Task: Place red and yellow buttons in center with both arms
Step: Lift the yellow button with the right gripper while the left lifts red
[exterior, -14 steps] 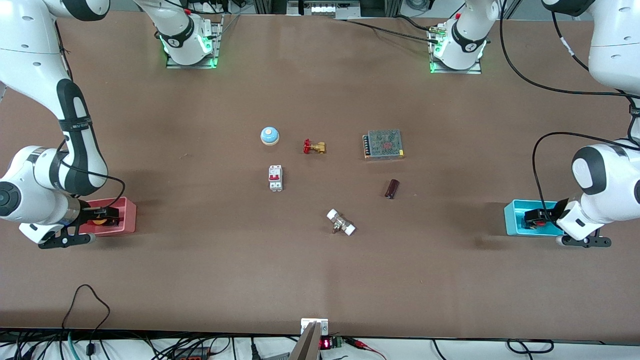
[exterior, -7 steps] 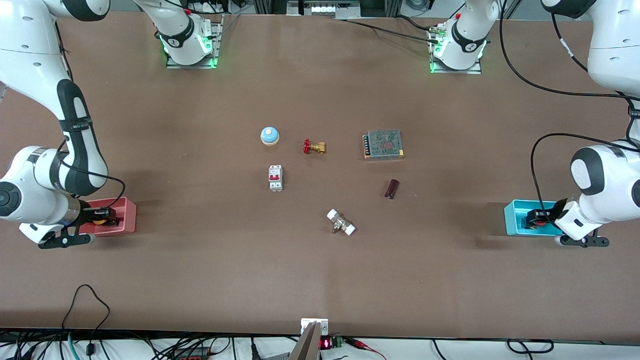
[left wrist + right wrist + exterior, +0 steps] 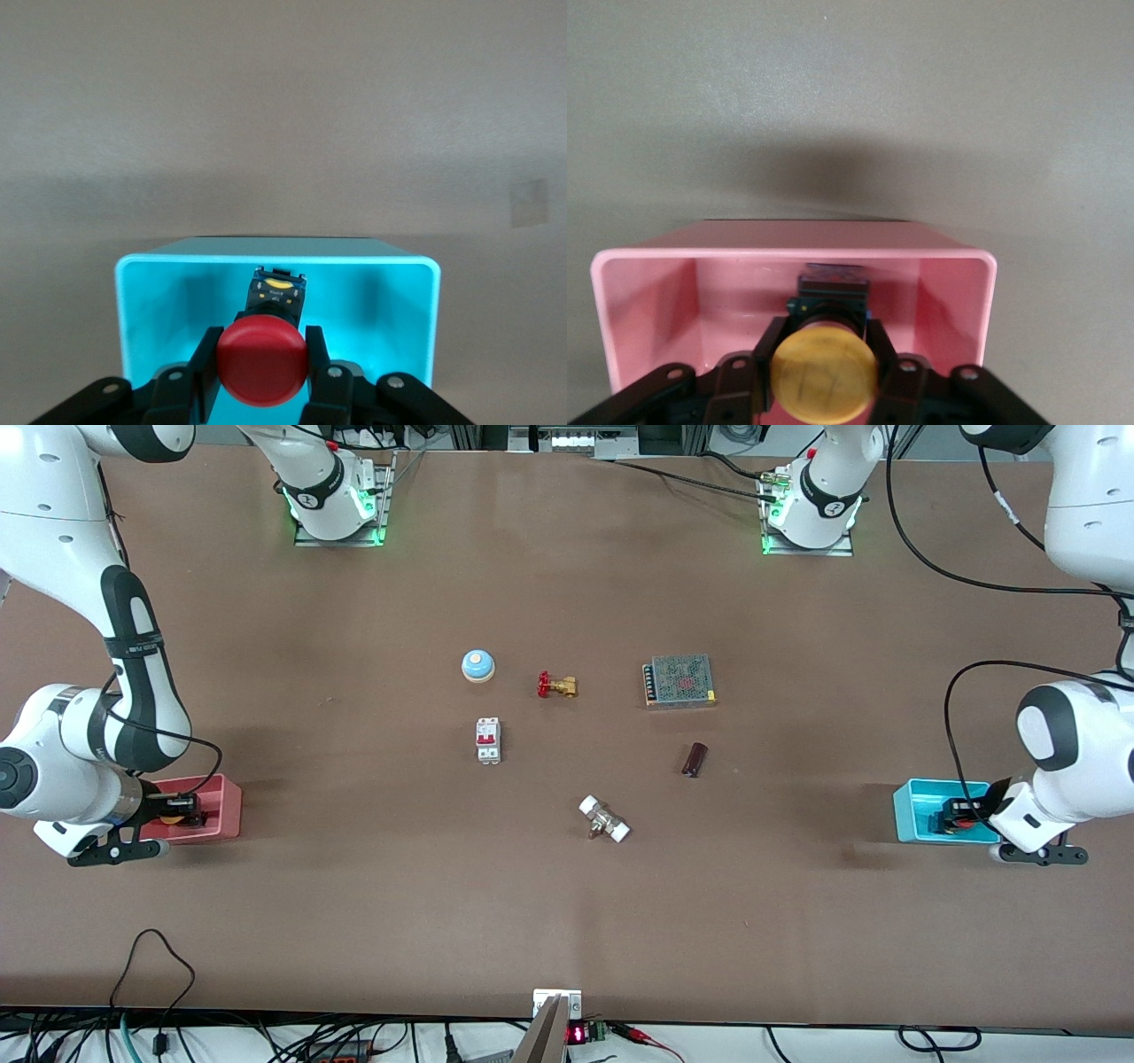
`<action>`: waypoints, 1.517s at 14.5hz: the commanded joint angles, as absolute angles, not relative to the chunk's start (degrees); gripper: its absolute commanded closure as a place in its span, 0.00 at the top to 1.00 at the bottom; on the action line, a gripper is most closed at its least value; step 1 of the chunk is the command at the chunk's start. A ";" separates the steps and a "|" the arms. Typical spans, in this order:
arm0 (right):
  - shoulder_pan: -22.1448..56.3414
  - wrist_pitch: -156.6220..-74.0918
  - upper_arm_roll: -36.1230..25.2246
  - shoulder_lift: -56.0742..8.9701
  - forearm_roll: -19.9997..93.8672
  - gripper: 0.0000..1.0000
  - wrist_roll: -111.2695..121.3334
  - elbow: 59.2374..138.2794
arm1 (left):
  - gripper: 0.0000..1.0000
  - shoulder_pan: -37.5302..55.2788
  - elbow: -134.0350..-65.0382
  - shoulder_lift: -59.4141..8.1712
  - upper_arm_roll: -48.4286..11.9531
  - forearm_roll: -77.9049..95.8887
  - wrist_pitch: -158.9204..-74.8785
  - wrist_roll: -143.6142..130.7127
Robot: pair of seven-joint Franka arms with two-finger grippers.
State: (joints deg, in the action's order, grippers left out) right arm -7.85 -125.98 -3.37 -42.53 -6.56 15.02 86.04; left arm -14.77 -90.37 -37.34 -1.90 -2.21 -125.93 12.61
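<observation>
The red button (image 3: 262, 363) is in the cyan bin (image 3: 275, 258) at the left arm's end of the table. My left gripper (image 3: 262, 370) is shut on its red cap, with a finger (image 3: 206, 372) on each side. In the front view the left gripper (image 3: 961, 813) is down in the cyan bin (image 3: 912, 815). The yellow button (image 3: 824, 374) is in the pink bin (image 3: 788, 252) at the right arm's end. My right gripper (image 3: 824, 379) is closing on its cap. In the front view the right gripper (image 3: 182, 812) is in the pink bin (image 3: 221, 806). The center (image 3: 567, 762) is brown tabletop with several things on it.
Around the middle lie a blue dome bell (image 3: 477, 665), a brass valve with a red handle (image 3: 556, 685), a metal power supply (image 3: 679, 680), a white circuit breaker (image 3: 488, 740), a dark cylinder (image 3: 695, 759) and a white-capped fitting (image 3: 604, 819).
The left gripper has closed within its bin on its button, and the right gripper is closing on its own. The things in the middle have not moved.
</observation>
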 commanded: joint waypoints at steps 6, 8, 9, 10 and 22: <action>-8.26 -118.33 -2.73 -37.63 -7.38 0.36 15.38 84.81 | 0.17 -11.09 -90.09 -25.14 -4.91 -3.43 -114.98 10.04; -8.00 -115.67 -2.72 -34.47 -7.30 0.36 16.52 84.81 | 0.17 -7.40 -90.26 -24.44 -5.10 -3.43 -113.56 5.64; -8.00 -114.45 -2.64 -33.58 -7.03 0.36 16.52 84.81 | 0.17 -5.82 -90.35 -24.52 -5.18 -3.43 -113.12 3.36; -8.09 -113.22 -2.46 -32.27 -6.16 0.36 16.18 84.81 | 0.17 -4.32 -90.35 -24.70 -5.36 -3.43 -112.85 0.29; 8.77 -109.25 -1.76 -29.79 2.99 0.32 -1.91 87.62 | 0.16 10.72 -90.70 -36.73 -5.36 -2.64 -123.48 -27.58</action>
